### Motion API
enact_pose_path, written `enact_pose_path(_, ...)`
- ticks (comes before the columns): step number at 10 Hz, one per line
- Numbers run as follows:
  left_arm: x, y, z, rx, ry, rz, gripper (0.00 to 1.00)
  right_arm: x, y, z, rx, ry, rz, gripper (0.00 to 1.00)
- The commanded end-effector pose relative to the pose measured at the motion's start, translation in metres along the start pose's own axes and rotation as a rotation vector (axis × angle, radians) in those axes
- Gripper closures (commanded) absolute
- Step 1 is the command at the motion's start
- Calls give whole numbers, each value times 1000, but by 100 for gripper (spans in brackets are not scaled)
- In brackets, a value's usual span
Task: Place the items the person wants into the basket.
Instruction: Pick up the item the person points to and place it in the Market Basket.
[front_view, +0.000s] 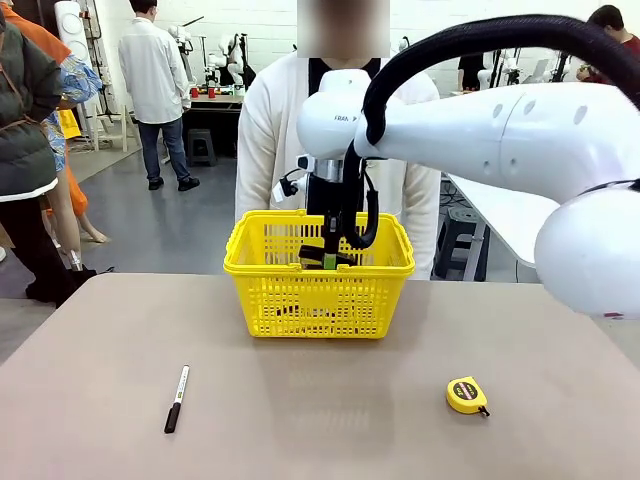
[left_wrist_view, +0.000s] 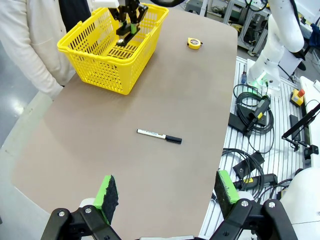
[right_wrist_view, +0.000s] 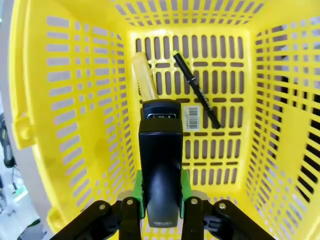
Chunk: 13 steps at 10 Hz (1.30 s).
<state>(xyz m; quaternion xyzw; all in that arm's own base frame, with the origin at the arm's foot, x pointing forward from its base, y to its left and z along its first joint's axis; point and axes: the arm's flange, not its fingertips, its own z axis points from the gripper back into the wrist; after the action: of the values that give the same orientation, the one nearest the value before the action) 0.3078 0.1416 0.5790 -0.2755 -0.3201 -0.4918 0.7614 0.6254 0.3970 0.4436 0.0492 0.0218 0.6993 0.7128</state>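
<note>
- On the near table a black marker with white barrel (front_view: 177, 398) lies almost lengthwise toward the person, black cap nearest; a yellow tape measure (front_view: 467, 394) sits well apart to the right.
- The left gripper (left_wrist_view: 167, 192) hovers above the table edge, jaws wide apart, holding nothing.
- The right gripper (right_wrist_view: 161, 200) hangs inside the yellow basket (front_view: 255, 290), its green pads clamped on the black stapler (right_wrist_view: 160, 165), whose long axis runs away from the wrist.
- Below on the basket floor lie the yellow utility knife (right_wrist_view: 143, 75), partly hidden behind the stapler, and the slim black pen (right_wrist_view: 196, 89), lying diagonally.
- From the front, the lattice wall and arm hide those items.
- The person (front_view: 265, 140) stands just behind the basket.
</note>
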Motion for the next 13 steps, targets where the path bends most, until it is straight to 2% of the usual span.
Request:
enact_pose_path(1, -2, 0, 1, -1, -16, -24, 0, 15, -27, 6, 16, 35, 33, 68)
enact_pose_path(6, -2, 0, 1, -1, -16, -24, 0, 19, -36, -13, 56, 57, 50, 68)
enact_pose_path(7, -2, 0, 1, -1, -16, -24, 0, 19, -35, -11, 58, 53, 59, 41)
enact_pose_path(8, -2, 0, 1, -1, -16, -24, 0, 18, -34, -8, 56, 49, 61, 9)
enact_pose_path(9, -2, 0, 1, -1, -16, -24, 0, 16, -32, -4, 52, 39, 63, 0)
enact_pose_path(13, -2, 0, 1, -1, -16, -24, 0, 12, -22, 12, 24, 26, 54, 0)
